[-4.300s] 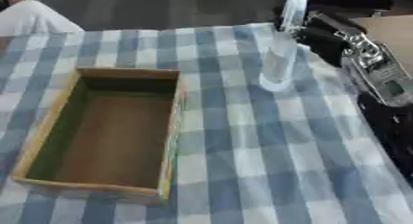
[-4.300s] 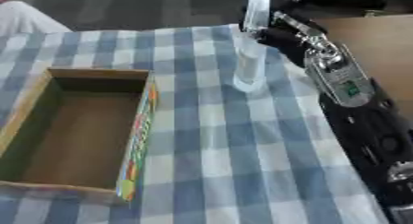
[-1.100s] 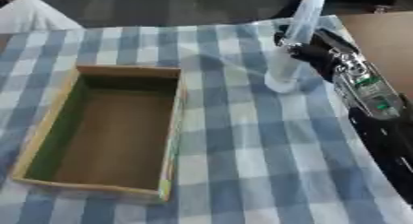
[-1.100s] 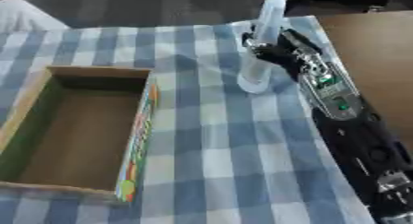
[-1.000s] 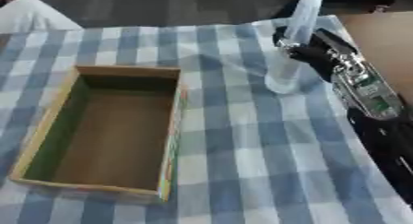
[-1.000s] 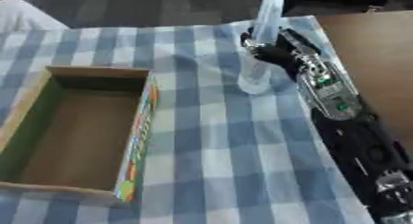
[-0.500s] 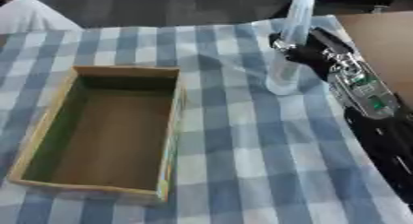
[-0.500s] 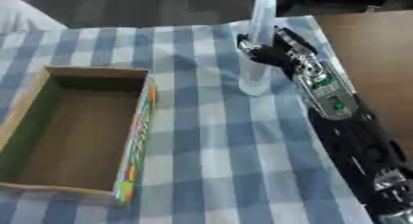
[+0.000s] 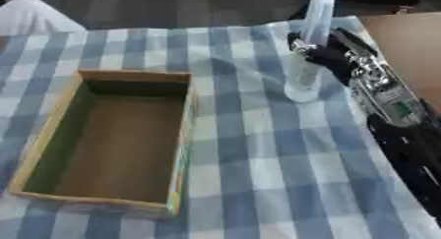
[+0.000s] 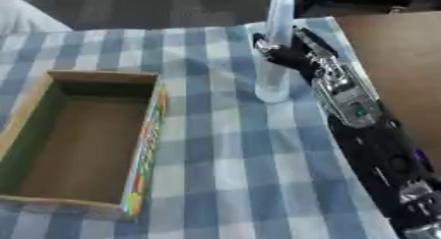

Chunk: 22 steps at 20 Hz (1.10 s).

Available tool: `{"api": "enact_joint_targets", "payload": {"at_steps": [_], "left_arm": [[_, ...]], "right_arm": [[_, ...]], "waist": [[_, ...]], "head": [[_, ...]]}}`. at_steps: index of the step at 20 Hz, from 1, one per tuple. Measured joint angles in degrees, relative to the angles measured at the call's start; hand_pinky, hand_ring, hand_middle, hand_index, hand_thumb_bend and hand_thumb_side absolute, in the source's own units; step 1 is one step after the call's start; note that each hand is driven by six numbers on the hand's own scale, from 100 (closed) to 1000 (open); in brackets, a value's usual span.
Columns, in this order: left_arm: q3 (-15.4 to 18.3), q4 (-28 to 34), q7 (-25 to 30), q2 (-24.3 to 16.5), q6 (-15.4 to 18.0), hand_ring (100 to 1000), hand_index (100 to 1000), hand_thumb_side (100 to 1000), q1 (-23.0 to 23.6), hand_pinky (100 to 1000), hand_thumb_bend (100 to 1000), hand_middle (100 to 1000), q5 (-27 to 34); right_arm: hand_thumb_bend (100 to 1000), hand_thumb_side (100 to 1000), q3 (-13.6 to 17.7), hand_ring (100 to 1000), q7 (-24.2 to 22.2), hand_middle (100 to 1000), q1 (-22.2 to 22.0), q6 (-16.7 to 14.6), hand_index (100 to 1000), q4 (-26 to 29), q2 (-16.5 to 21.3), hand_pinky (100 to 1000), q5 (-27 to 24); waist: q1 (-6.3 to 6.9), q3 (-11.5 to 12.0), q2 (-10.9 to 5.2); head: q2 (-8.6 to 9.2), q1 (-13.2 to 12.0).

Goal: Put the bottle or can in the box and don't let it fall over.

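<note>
Clear plastic, tall and narrow, the bottle (image 9: 306,61) stands upright on the checked desk (image 9: 258,174) in the left eye view, well right of the open cardboard box (image 9: 112,134), with the right hand (image 9: 331,56) curled round its middle. In the right eye view the fingers (image 10: 274,50) wrap its waist. It looks light, smooth and tippy, so a low-to-middle hold seems safest.
</note>
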<state>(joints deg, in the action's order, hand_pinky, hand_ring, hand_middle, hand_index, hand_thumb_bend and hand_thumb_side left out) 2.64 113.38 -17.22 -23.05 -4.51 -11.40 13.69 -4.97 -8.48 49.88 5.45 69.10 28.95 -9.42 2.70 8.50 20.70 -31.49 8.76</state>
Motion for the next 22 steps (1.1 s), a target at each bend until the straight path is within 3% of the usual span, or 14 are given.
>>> {"api": "enact_joint_targets", "payload": {"at_steps": [12, 17, 22], "left_arm": [[0.0, 0.0, 0.0, 0.0, 0.0, 668, 686, 728, 0.0, 465, 100, 680, 0.1], [0.0, 0.0, 0.0, 0.0, 0.1, 669, 686, 724, 0.3, 466, 100, 681, 0.1], [0.0, 0.0, -0.1, -0.1, 0.1, 670, 687, 719, 0.8, 466, 100, 682, 0.1]], "right_arm": [[100, 431, 0.3, 954, 2.3, 508, 0.4, -0.6, 103, 3.1, 0.0, 1000, -2.2], [100, 454, -0.2, 947, 3.5, 503, 2.6, 0.0, 104, 8.0, -0.1, 1000, -3.9], [100, 464, -1.8, 929, 4.5, 501, 5.4, 2.1, 104, 10.9, -2.6, 1000, -5.2]], "waist": [[-0.07, -0.3, -0.76], [-0.59, -0.7, -1.96], [-1.11, -0.8, -3.23]], "head": [[-0.19, 0.0], [-1.23, 0.0], [-3.13, 0.0]]}}
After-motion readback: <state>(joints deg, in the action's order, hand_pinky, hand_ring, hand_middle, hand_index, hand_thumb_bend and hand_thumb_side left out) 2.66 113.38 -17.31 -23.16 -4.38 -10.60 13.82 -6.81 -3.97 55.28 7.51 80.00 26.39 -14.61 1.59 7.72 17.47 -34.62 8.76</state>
